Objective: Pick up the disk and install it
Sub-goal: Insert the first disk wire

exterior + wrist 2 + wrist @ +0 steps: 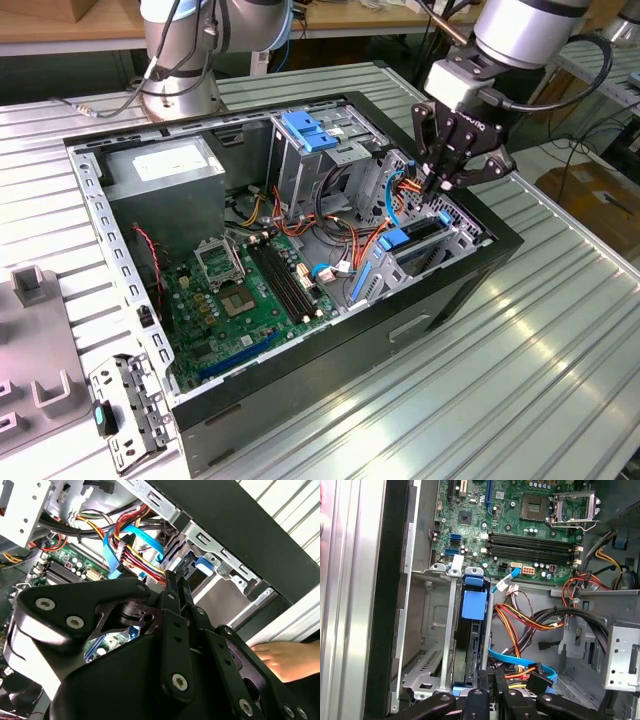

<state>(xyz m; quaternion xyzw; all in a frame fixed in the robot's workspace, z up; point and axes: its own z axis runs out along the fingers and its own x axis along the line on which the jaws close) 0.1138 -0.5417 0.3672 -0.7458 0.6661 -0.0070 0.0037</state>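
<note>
The disk (418, 233) stands on edge in the drive bay at the corner of the open computer case (330, 400) on the exterior view's right, with its blue bracket (393, 240) facing the motherboard. The first wrist view shows the disk's dark edge (469, 650) between the bay's metal walls, under the blue bracket tab (473, 604). My gripper (436, 184) hangs just above the bay's far end with its fingers (174, 587) nearly shut, most likely with something thin between them. Whether the fingertips touch the disk I cannot tell.
Orange, red and blue cables (520, 625) lie beside the bay. A metal cage with a blue top (305, 130) and a grey power-supply box (165, 165) stand at the case's back. The motherboard (240, 290) covers its floor. A hand (290, 660) rests outside the case wall.
</note>
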